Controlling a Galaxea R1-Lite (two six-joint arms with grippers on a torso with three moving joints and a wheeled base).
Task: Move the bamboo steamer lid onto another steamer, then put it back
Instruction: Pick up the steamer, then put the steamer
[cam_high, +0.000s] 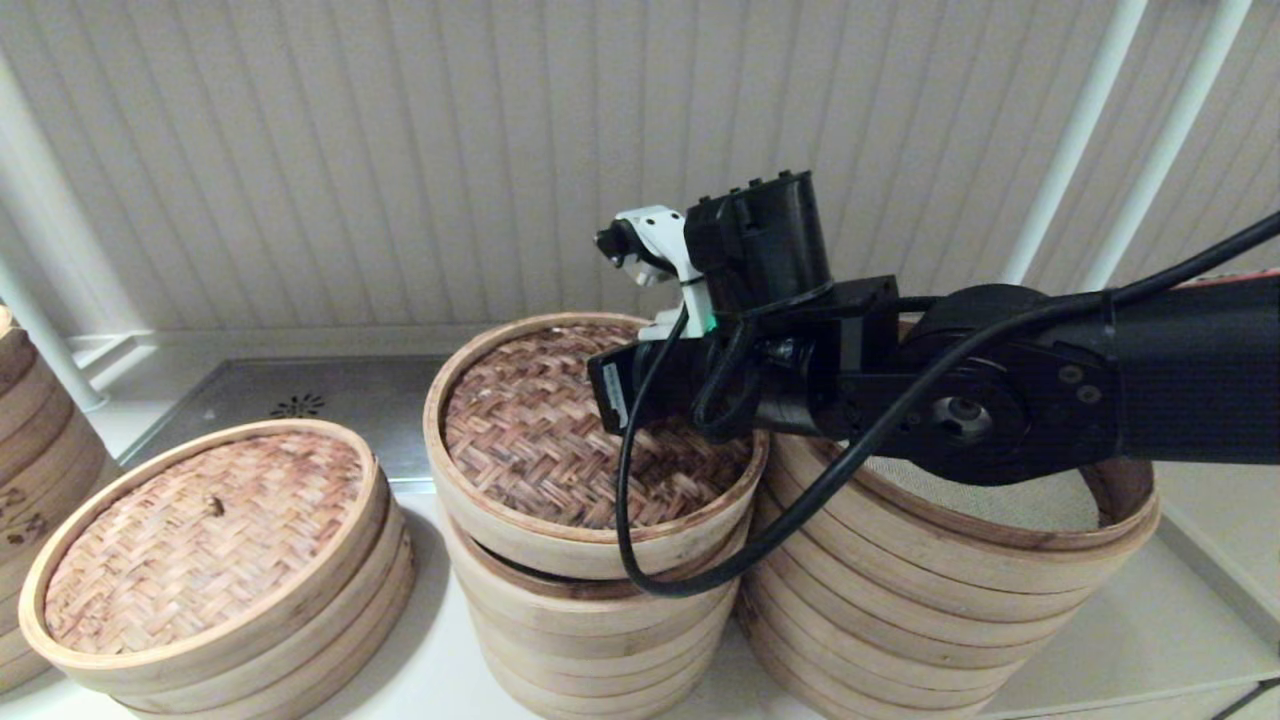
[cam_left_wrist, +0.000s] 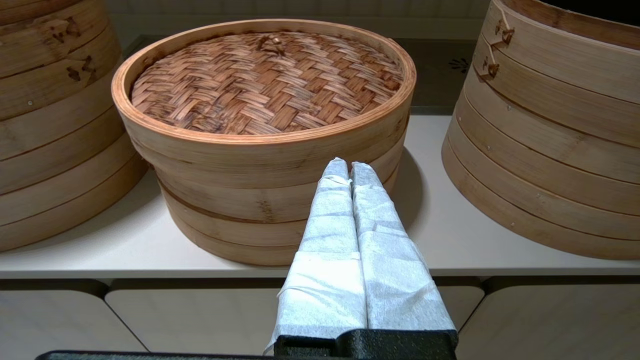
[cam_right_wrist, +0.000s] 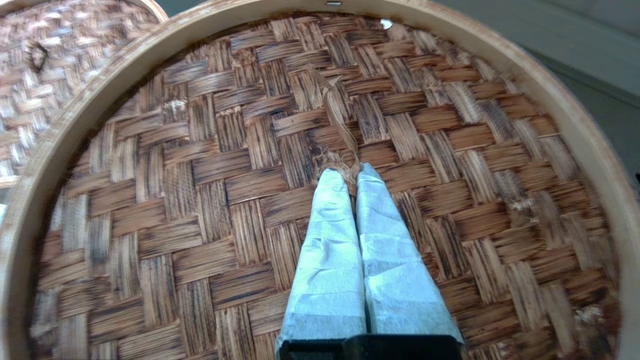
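While the right gripper (cam_right_wrist: 350, 175) pinches the little knot on the bamboo steamer lid (cam_high: 560, 440), the lid sits crooked on the middle stack (cam_high: 590, 620). Another steamer (cam_high: 950, 590) is open beside it. The left gripper (cam_left_wrist: 348, 167) waits, fingers together.

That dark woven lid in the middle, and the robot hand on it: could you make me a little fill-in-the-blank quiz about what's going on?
1. The right gripper is shut on the small ____ at the centre of the bamboo steamer lid.
2. The open steamer with the mesh cloth stands to the robot's ____ of that lid.
3. The left gripper is ____, in front of the lighter lid.

Missing words: knot; right; shut
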